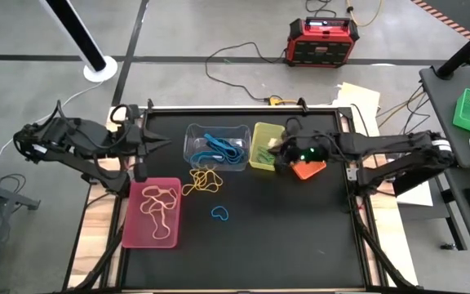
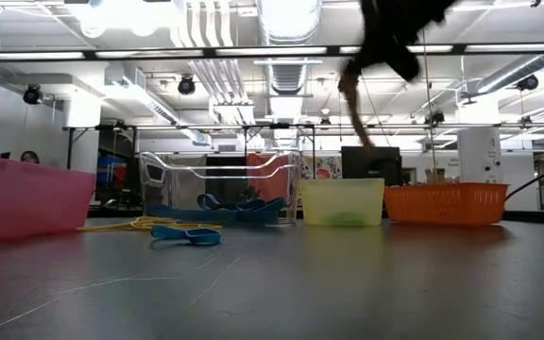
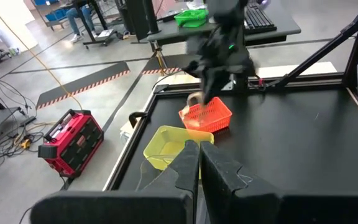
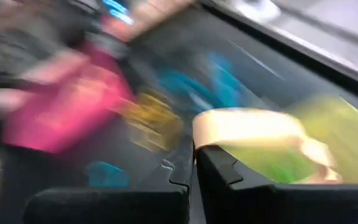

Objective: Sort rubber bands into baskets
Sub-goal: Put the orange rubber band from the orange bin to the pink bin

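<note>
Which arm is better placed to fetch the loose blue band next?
Left, probably. The left gripper is shut and empty beside the pink tray. The right gripper is shut on a tan band by the orange bin. The blue band lies between them.

A: Right tool (image 3: 199, 102)?
B: Raised on a stretched arm, 2 fingers pinched on a tan band (image 4: 253, 127).
A: Left tool (image 1: 143, 149)?
B: Fingers closed, empty, arm folded at the surface's left edge.

Readable text: none in any view.
Red power unit (image 1: 320, 41): label too small to read.
Baskets, table: unmarked.
</note>
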Motion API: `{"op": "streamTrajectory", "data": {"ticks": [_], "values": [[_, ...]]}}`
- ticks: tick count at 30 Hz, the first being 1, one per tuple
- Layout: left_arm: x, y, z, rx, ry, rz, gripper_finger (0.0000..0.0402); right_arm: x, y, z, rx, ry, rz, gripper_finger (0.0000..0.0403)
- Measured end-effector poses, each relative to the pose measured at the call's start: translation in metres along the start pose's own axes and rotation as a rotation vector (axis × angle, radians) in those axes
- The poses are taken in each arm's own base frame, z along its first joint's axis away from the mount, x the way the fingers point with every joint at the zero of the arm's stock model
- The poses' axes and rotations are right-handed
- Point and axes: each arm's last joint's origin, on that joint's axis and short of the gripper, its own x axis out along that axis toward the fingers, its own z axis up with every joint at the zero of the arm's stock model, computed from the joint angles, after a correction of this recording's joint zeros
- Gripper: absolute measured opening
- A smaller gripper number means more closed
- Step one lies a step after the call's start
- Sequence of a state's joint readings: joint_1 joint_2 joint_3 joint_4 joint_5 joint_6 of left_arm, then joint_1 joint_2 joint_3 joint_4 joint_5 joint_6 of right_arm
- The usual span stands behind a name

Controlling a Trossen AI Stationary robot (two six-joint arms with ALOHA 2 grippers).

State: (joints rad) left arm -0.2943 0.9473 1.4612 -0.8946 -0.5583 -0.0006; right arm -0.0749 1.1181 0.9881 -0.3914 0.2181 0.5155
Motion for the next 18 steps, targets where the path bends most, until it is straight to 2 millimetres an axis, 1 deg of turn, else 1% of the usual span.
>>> {"op": "streamTrajectory", "data": {"ticks": [3, 4, 6, 13, 18], "values": [[-0.002, 0.001, 0.000, -0.005, -0.008, 0.000, 0.0000, 0.000, 0.042, 0.016, -0.079, -0.128, 0.183, 0.0009], [-0.003, 0.002, 0.000, -0.007, -0.011, 0.000, 0.0000, 0.005, 0.055, 0.019, -0.110, -0.151, 0.218, 0.0009], [-0.006, 0.004, 0.001, -0.016, -0.025, 0.000, 0.0000, 0.020, 0.080, 0.024, -0.175, -0.185, 0.268, 0.0009], [-0.020, 0.012, 0.009, -0.052, -0.083, -0.001, 0.0000, 0.104, 0.160, 0.030, -0.327, -0.220, 0.367, 0.0009], [-0.029, 0.017, 0.010, -0.068, -0.110, -0.024, 0.0000, 0.156, 0.197, 0.035, -0.355, -0.230, 0.449, 0.0009]]}}
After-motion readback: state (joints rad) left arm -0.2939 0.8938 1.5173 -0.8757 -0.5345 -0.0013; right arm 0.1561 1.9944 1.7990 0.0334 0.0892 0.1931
